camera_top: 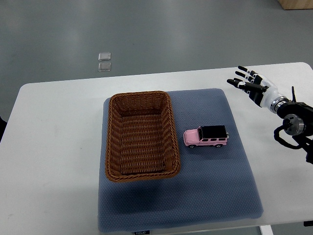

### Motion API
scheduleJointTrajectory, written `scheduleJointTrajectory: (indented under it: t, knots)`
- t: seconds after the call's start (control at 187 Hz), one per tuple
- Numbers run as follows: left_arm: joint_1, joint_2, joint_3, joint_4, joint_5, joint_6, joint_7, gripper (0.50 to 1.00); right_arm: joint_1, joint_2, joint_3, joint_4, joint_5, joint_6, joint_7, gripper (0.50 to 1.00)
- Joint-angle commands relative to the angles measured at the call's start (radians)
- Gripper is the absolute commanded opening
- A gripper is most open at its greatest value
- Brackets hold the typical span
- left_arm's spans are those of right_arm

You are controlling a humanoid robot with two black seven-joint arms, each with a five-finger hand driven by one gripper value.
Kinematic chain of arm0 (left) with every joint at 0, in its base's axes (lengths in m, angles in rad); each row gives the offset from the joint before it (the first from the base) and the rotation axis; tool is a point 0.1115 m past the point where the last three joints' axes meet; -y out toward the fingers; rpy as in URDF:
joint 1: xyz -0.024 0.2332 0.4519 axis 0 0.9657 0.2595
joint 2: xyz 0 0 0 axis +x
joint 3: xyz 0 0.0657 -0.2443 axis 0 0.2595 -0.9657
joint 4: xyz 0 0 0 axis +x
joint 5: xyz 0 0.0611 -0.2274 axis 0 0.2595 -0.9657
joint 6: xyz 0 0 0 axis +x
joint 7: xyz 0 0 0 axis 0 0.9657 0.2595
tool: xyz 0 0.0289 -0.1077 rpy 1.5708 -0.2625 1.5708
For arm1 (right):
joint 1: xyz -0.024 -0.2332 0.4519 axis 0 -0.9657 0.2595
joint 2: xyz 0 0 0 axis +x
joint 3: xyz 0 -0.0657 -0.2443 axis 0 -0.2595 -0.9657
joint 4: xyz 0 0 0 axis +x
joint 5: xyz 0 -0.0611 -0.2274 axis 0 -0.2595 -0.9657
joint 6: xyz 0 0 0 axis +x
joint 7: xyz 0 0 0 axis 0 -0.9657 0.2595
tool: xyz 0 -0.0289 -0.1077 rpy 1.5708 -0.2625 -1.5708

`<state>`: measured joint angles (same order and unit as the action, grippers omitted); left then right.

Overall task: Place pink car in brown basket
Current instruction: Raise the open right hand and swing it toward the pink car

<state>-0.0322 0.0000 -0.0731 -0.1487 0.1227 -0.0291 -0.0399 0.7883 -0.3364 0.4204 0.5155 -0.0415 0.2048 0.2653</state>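
Looking down, you see the pink car point(206, 136) on the blue mat point(215, 196), just right of the brown basket point(113, 147), not touching it. Your right hand point(253, 86) hangs over the white table point(54, 147), far and right of the car, fingers spread and holding nothing. Bare mat lies between hand and car. Nothing is in the basket.

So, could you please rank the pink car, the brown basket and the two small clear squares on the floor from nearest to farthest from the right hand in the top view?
From the right hand, open at the table's right edge:
1. Pink car, on the blue mat, nearest.
2. Brown basket, left of the car on the mat.
3. Clear squares, on the floor past the table's far edge, farthest.
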Motion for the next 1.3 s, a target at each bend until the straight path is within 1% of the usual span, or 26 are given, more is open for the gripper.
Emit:
scheduleJointTrajectory:
  t: [0.0, 0.326, 0.4, 0.512, 0.577, 0.721, 0.817, 0.891, 0.993, 1.094, 1.222, 1.297]
  knots:
    - [0.000, 0.000, 0.001, 0.000, 0.000, 0.000, 0.000, 1.000, 0.000, -0.003, 0.001, 0.000, 0.003, 0.004, 0.000, 0.924]
    - [0.000, 0.000, -0.001, 0.001, 0.000, 0.000, 0.000, 1.000, -0.001, -0.006, 0.000, 0.011, -0.003, 0.012, 0.002, 0.924]
    - [0.002, 0.000, -0.001, 0.001, 0.000, 0.000, 0.000, 1.000, 0.005, -0.032, -0.003, 0.012, -0.003, 0.044, 0.002, 0.924]
    - [0.003, 0.000, 0.001, 0.003, 0.000, 0.000, 0.000, 1.000, 0.031, -0.078, -0.003, 0.017, -0.004, 0.134, 0.002, 0.924]
    - [0.003, 0.000, 0.001, 0.003, 0.000, 0.000, 0.000, 1.000, 0.052, -0.101, -0.011, 0.031, -0.006, 0.168, 0.002, 0.924]
    - [0.003, 0.000, 0.001, 0.003, 0.000, 0.000, 0.000, 1.000, 0.089, -0.177, -0.023, 0.060, -0.055, 0.217, 0.008, 0.924]
    - [0.003, 0.000, 0.001, 0.001, 0.000, 0.000, 0.000, 1.000, 0.111, -0.227, -0.026, 0.087, -0.120, 0.236, 0.018, 0.924]
    - [0.003, 0.000, 0.003, 0.001, 0.000, 0.000, 0.000, 1.000, 0.124, -0.283, -0.045, 0.135, -0.199, 0.239, 0.026, 0.924]
    - [0.003, 0.000, 0.003, 0.001, 0.000, 0.000, -0.002, 1.000, 0.167, -0.360, -0.094, 0.245, -0.360, 0.236, 0.052, 0.924]
    - [0.003, 0.000, 0.003, 0.001, 0.002, 0.000, 0.000, 1.000, 0.224, -0.432, -0.123, 0.327, -0.520, 0.226, 0.072, 0.924]
    - [0.003, 0.000, 0.003, 0.001, 0.002, 0.000, 0.000, 1.000, 0.295, -0.473, -0.175, 0.426, -0.678, 0.226, 0.074, 0.924]
    - [0.003, 0.000, 0.003, 0.001, 0.003, 0.000, 0.000, 1.000, 0.339, -0.481, -0.215, 0.474, -0.756, 0.228, 0.074, 0.924]
